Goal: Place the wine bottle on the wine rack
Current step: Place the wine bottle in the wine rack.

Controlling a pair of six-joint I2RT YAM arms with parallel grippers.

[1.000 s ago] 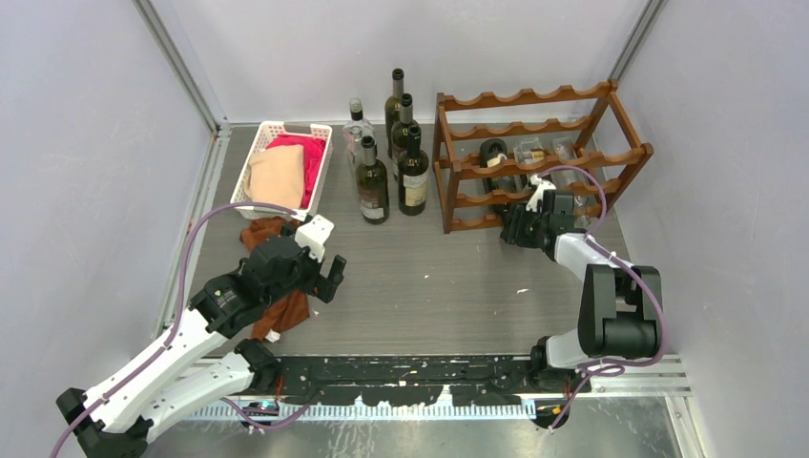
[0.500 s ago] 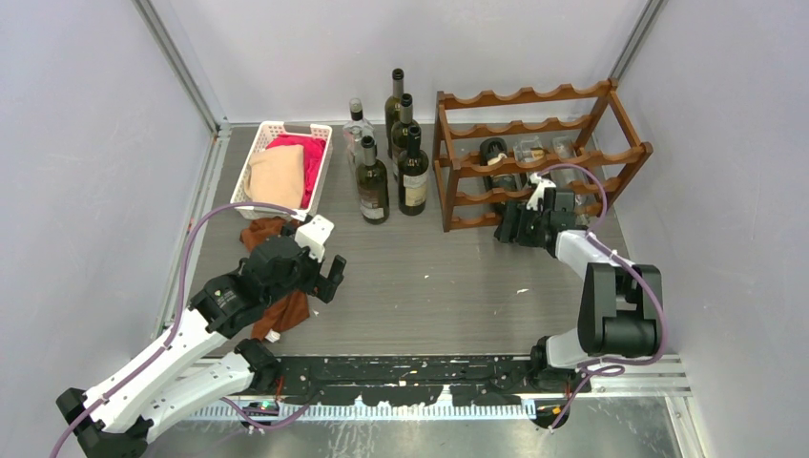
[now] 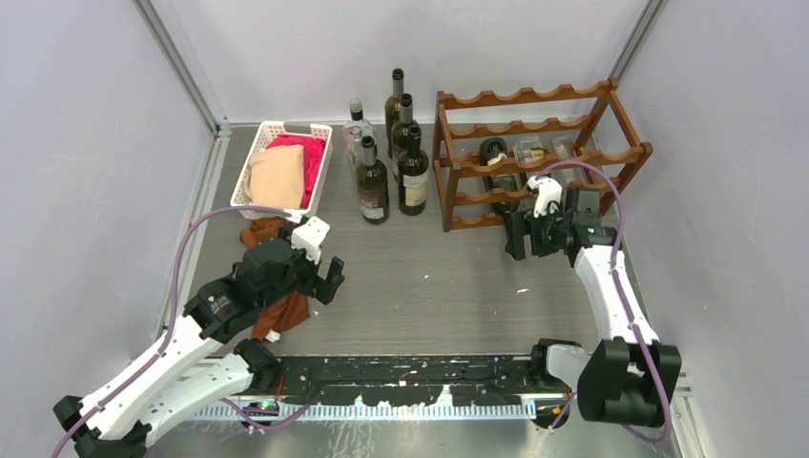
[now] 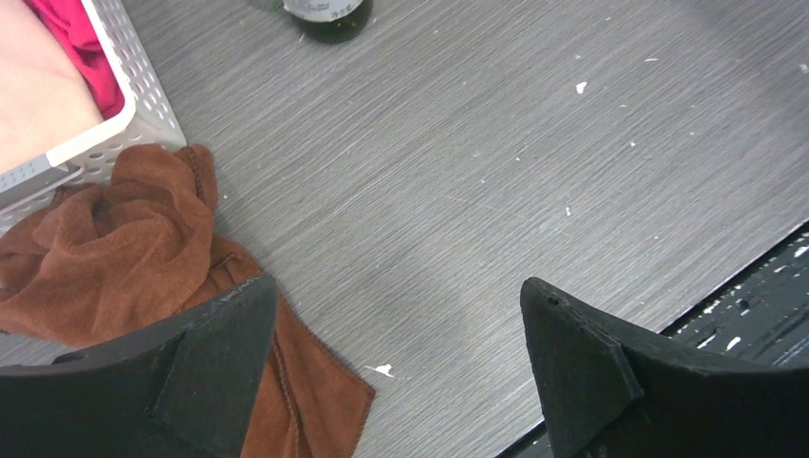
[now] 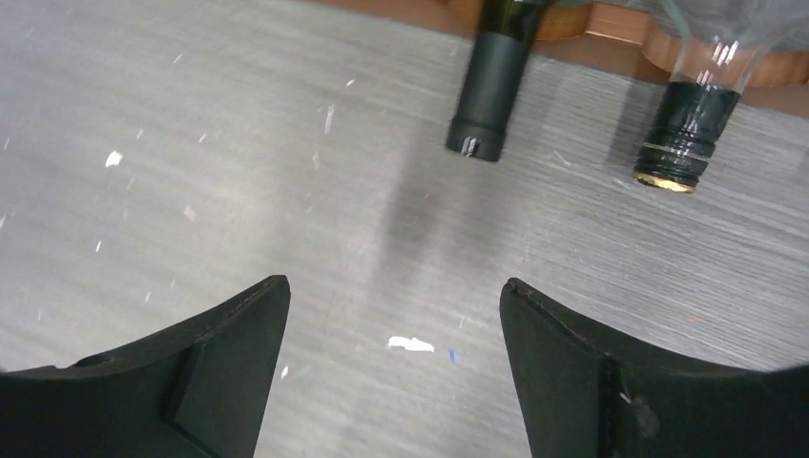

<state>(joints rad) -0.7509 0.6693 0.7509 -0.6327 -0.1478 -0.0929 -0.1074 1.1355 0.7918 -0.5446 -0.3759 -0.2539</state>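
Wine rack [image 3: 523, 96]: reddish-brown wood with scalloped rails; landmark for every place below.
Wine bottle [image 5: 489, 91]: dark glass, lying across the rack's rails, seemingly on a lower tier (hard to fix from above); neck pointing out of the rack front, touched by no finger.
Clear bottle [image 5: 689, 134]: on the rack just beside the dark one, neck likewise pointing outward.
Right gripper [image 5: 393, 291]: just in front of the rack, facing the dark neck; fingers spread wide, nothing between them.
Left gripper [image 4: 398, 284]: well apart from the rack, far to its left, over the table [image 4: 477, 143] beside a brown cloth [image 4: 124, 239]; fingers spread wide, empty.
Standing bottles [image 3: 372, 186]: upright group just left of the rack, not yet racked.
Step in hand: judged as the release, with the bottle seated and the grip off.
Next move: probably a straight pull-back from the rack front, both fingers kept off the protruding necks; then perhaps a reach to the upright group left of the rack.
Risk: a sideways swing near the rack front, nudging a neck and rolling a bottle out of its scallop.
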